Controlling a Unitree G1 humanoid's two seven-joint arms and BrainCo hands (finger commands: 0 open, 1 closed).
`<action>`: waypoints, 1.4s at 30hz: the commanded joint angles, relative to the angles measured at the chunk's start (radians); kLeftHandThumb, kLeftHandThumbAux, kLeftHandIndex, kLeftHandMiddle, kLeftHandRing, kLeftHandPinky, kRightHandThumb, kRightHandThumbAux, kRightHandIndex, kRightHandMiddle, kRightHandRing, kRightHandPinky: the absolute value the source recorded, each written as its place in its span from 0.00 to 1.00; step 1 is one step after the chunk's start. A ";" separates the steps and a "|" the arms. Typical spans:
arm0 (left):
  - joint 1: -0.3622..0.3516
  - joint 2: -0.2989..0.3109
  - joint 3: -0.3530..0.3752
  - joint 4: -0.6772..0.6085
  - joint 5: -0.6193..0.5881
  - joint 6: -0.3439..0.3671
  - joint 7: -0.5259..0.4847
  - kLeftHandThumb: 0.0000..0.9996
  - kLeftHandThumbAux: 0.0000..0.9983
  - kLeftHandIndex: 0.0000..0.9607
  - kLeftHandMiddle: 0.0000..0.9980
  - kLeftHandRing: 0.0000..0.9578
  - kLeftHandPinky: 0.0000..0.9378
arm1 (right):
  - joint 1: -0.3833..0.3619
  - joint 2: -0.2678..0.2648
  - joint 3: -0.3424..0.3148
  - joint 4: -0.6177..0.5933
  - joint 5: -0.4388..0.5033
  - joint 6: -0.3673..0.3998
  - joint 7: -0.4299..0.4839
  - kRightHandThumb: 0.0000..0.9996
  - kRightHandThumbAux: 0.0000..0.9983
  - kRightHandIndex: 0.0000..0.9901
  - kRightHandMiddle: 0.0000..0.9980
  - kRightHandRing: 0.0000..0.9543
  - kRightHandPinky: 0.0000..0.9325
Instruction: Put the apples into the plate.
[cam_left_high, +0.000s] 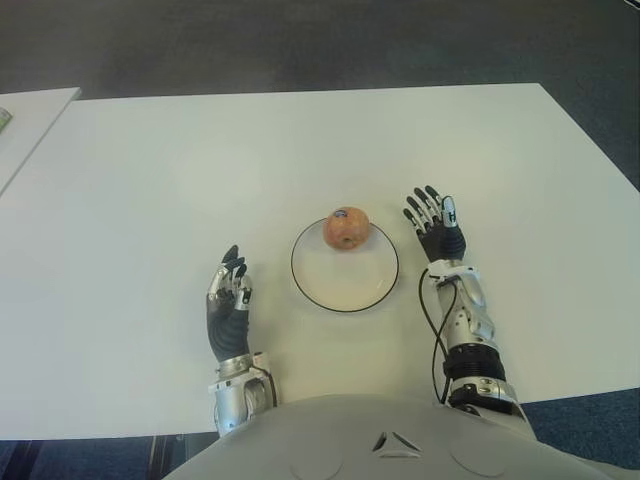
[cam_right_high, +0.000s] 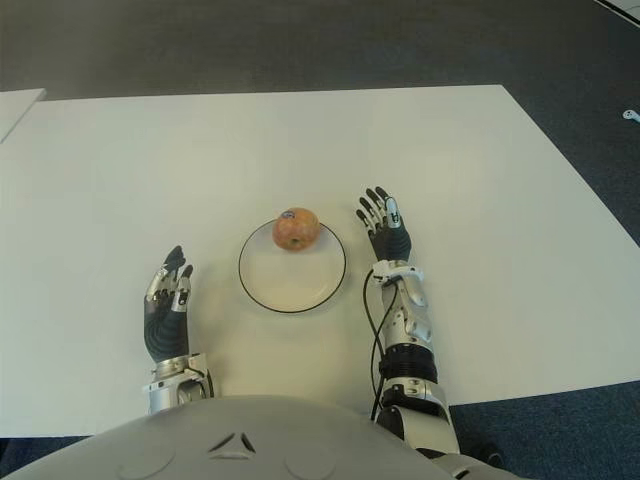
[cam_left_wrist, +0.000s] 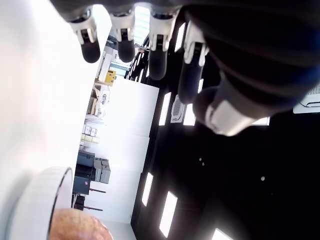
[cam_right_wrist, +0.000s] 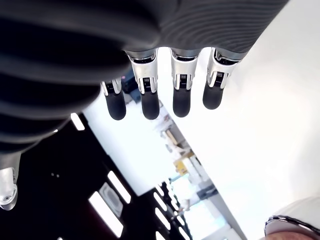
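Right hand sits just beside the plate, fingers spread and empty — nearer than the open left hand to the apple, already on the plate's far rim.

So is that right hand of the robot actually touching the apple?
Apart. In the left eye view the right hand, fingers spread, shows beside the plate, with bare white table between it and the apple at the plate's far edge.

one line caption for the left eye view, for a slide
Apple on the plate, open left hand and right hand either side.
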 joint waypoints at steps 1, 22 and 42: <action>-0.044 -0.132 -0.027 -0.022 0.010 0.068 0.033 0.68 0.69 0.43 0.15 0.01 0.00 | 0.105 0.028 0.023 -0.013 -0.033 -0.004 -0.015 0.15 0.49 0.14 0.18 0.12 0.12; -0.078 -0.037 -0.040 -0.126 0.116 0.395 0.060 0.69 0.70 0.44 0.13 0.00 0.00 | 0.208 0.059 0.081 -0.067 -0.088 -0.134 -0.049 0.19 0.51 0.11 0.15 0.12 0.13; -0.301 0.058 0.033 0.240 0.238 0.318 -0.015 0.08 0.52 0.00 0.00 0.00 0.00 | 0.253 0.016 0.089 -0.057 -0.157 -0.246 -0.043 0.12 0.48 0.12 0.15 0.11 0.12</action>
